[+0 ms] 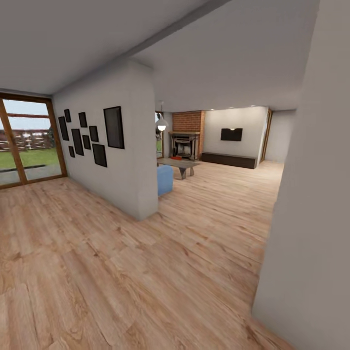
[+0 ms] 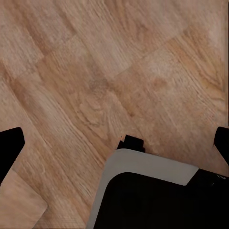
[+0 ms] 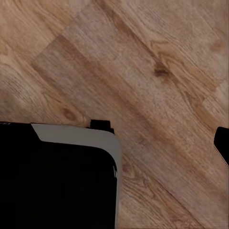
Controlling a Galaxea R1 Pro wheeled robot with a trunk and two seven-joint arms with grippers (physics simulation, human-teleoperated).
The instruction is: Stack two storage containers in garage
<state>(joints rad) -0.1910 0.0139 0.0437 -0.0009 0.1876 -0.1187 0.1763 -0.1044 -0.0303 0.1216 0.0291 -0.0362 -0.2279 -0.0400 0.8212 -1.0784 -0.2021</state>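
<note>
**En route to the bins**

Light wood-plank floor (image 1: 146, 272) runs toward the living room's red brick fireplace (image 1: 188, 127) and long low dark-brown cabinet (image 1: 228, 160). A small orange-red shape (image 1: 176, 158) by the hearth may be a storage container. Likely light, rigid; grip a wall at the rim. Left gripper (image 2: 114, 143) spread empty; right's state unclear.

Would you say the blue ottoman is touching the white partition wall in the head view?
Cannot tell. In the head view the blue ottoman sits right beside the white partition wall, whose edge overlaps it, so neither contact nor a gap shows plainly.
</note>
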